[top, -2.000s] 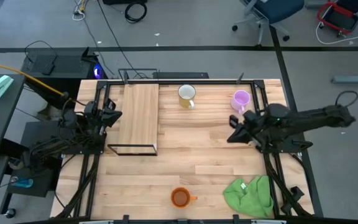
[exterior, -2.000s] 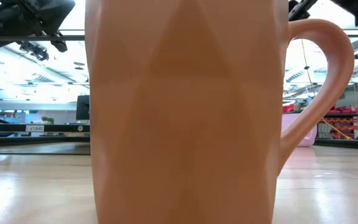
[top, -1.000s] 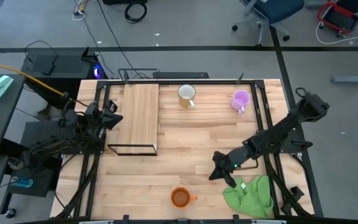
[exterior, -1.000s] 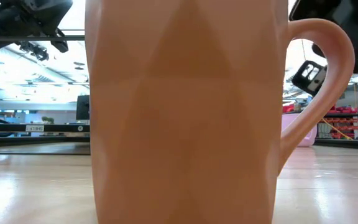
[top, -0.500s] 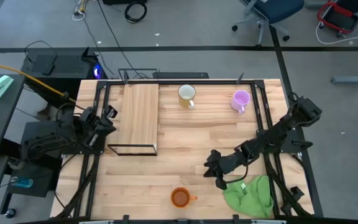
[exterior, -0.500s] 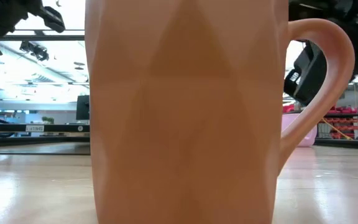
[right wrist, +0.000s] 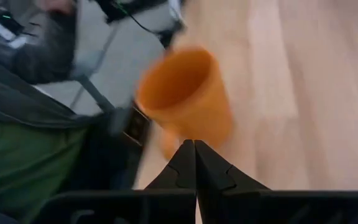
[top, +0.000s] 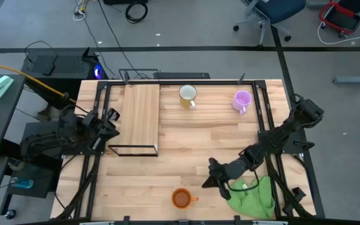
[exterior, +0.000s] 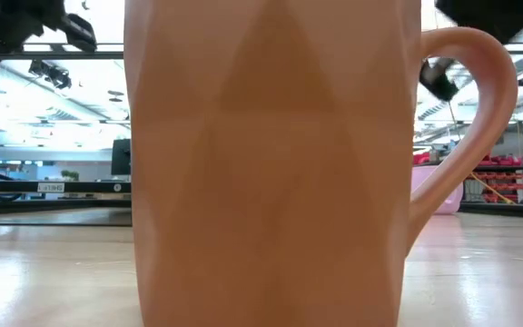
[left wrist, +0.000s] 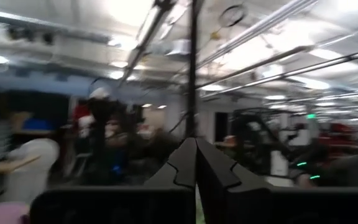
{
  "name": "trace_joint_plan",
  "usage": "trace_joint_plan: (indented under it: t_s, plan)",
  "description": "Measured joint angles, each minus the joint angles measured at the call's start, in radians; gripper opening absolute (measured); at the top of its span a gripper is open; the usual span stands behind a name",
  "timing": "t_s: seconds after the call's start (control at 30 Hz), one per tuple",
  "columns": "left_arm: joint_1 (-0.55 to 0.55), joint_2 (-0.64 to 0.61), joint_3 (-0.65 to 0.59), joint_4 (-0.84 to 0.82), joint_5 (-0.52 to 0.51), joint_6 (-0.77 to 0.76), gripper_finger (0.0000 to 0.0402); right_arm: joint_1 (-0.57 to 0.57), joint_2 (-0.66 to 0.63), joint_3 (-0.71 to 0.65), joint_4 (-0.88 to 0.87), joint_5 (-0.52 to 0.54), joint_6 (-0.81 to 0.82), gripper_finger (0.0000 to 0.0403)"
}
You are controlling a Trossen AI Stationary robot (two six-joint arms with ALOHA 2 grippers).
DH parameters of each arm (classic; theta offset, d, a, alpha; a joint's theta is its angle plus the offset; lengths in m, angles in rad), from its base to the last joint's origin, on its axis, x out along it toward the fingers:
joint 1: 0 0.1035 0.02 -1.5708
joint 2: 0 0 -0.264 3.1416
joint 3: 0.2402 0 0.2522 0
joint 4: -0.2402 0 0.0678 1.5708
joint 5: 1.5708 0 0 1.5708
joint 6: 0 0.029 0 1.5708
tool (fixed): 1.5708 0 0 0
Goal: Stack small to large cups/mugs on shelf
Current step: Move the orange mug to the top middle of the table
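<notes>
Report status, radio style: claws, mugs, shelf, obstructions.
Right claw shut, empty, near orange mug. Left claw shut, moving beside shelf. Shelf bare; cream mug, purple mug on table. Green cloth alongside right arm.

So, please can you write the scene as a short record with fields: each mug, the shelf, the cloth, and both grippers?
orange mug: upright near the table's front edge, handle toward the green cloth
cream mug: upright at the far edge, beside the shelf
purple mug: upright at the far edge, right of the cream mug
shelf: on the table's left part, nothing on it
green cloth: crumpled at the front right corner
right gripper: fingers shut, close to the orange mug, not touching
left gripper: fingers shut, at the shelf's left side
</notes>
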Motion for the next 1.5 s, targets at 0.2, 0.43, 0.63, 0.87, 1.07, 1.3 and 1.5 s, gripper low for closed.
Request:
trace_joint_plan:
  t_s: [0.2,0.43,0.63,0.87,1.07,1.3,1.5]
  plan:
    - [0.0,0.0,0.0,-0.121,-0.163,0.056,0.002,-0.01,0.008,0.172,-0.277,0.015,-0.044,0.0006]
    - [0.001,0.0,0.0,-0.188,-0.191,0.051,0.0009,-0.045,0.064,0.332,-0.447,0.021,-0.059,0.001]
    - [0.0,0.0,0.0,-0.203,-0.213,0.069,0.0021,-0.084,0.097,0.438,-0.565,-0.002,-0.075,0.0015]
    - [0.0,0.0,0.0,-0.204,-0.217,0.073,0.0017,-0.142,0.157,0.565,-0.724,-0.084,-0.074,0.0044]
    - [0.0,0.0,0.0,-0.211,-0.217,0.074,0.001,-0.15,0.227,0.662,-0.841,-0.128,-0.083,0.0069]
    - [0.001,0.0,0.0,-0.22,-0.217,0.075,0.0025,-0.162,0.309,0.744,-0.914,-0.141,-0.115,0.0074]
    - [0.0,0.0,0.0,-0.226,-0.217,0.074,0.0019,-0.169,0.365,0.748,-0.914,-0.196,-0.115,0.0074]
